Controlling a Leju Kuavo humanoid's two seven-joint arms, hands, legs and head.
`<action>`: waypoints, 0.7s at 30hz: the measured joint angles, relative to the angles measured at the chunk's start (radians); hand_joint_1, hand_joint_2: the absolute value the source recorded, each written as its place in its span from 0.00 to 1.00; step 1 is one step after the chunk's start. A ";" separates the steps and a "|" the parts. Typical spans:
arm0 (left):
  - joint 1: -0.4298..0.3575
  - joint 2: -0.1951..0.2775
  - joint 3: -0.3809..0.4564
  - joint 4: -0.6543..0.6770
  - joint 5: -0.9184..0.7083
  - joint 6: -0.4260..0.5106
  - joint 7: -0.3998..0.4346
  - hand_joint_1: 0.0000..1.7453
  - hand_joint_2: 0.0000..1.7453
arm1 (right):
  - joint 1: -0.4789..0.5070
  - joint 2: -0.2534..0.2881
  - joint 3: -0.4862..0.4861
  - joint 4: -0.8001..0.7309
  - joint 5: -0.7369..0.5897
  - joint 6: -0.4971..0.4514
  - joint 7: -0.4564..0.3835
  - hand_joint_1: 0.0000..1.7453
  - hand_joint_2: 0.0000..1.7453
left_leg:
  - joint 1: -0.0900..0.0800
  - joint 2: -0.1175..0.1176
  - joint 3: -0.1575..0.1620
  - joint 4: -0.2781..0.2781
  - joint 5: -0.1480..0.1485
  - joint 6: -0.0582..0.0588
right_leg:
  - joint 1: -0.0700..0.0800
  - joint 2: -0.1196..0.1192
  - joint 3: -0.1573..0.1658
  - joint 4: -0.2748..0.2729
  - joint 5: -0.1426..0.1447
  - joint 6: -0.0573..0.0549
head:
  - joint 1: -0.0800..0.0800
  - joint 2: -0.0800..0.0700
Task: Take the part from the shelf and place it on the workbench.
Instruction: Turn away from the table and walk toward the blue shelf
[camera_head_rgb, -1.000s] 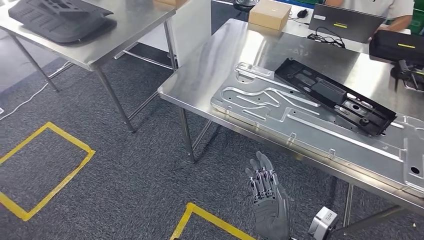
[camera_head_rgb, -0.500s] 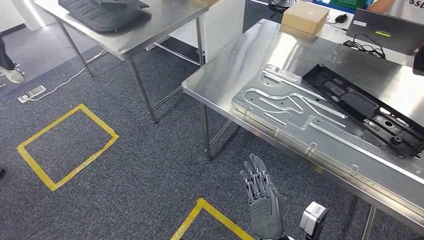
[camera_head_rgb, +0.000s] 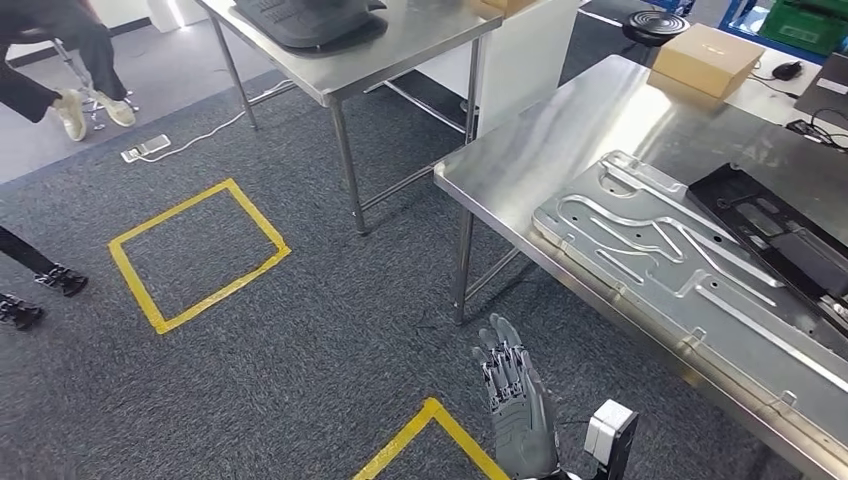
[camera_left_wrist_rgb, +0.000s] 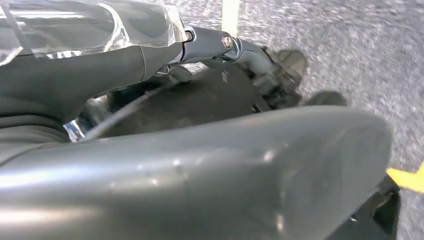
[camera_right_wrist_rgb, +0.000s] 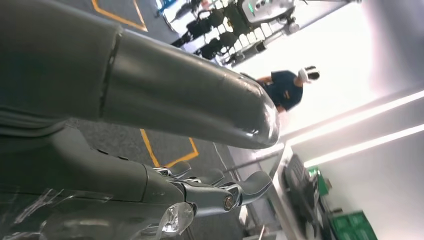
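**Desk:** Steel first. What is on the stainless-steel counter (camera_head_rgb: 560, 130) at the right?

**Photographer:** A broad silver embossed metal plate (camera_head_rgb: 690, 270) lies along its near edge. The long black plastic part (camera_head_rgb: 790, 235) rests on top of that plate, toward the counter's far right side and cut off by the frame. A flat brown cardboard box (camera_head_rgb: 708, 58) sits at the counter's far corner, well apart from both.

**Desk:** And the robot's hands?

**Photographer:** The right hand (camera_head_rgb: 515, 405) is raised over the grey carpet floor (camera_head_rgb: 300, 350), in front of the counter's near edge and touching nothing. Its fingers (camera_head_rgb: 500, 360) are straight, slightly spread and hold nothing. The left hand (camera_left_wrist_rgb: 200, 160) hangs over the carpet. From its wrist view, I cannot tell whether its fingers are spread or closed.

**Desk:** Anything else nearby?

**Photographer:** A second steel counter (camera_head_rgb: 400, 50) stands beyond the first and carries a dark grey moulded panel (camera_head_rgb: 305, 12). A yellow tape square (camera_head_rgb: 200, 255) marks the carpet to the left. A person's legs (camera_head_rgb: 60, 50) show at the upper left corner of the head view, and in the right wrist view a person in a dark shirt (camera_right_wrist_rgb: 287, 90) stands far off.
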 joint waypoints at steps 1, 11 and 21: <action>0.001 0.001 -0.001 0.000 -0.004 0.002 0.003 0.00 0.00 | 0.000 0.000 0.000 0.001 0.000 0.000 0.000 0.00 0.00 | 0.000 -0.008 -0.004 0.001 -0.001 -0.005 | -0.001 0.014 0.011 -0.026 0.003 -0.001 | 0.000 0.000; -0.008 0.009 -0.012 0.000 -0.016 0.009 0.019 0.00 0.00 | 0.005 0.000 0.000 0.010 -0.007 -0.002 -0.004 0.00 0.00 | 0.005 0.065 -0.154 0.313 -0.129 -0.043 | 0.009 -0.093 0.020 -0.034 -0.008 -0.041 | -0.002 0.000; 0.006 0.014 -0.017 0.001 -0.029 0.004 0.031 0.00 0.00 | 0.000 0.002 0.000 0.017 -0.009 -0.003 -0.004 0.00 0.00 | -0.009 0.108 -0.010 -0.010 0.006 0.005 | 0.017 -0.123 0.020 0.010 -0.056 -0.012 | -0.002 0.000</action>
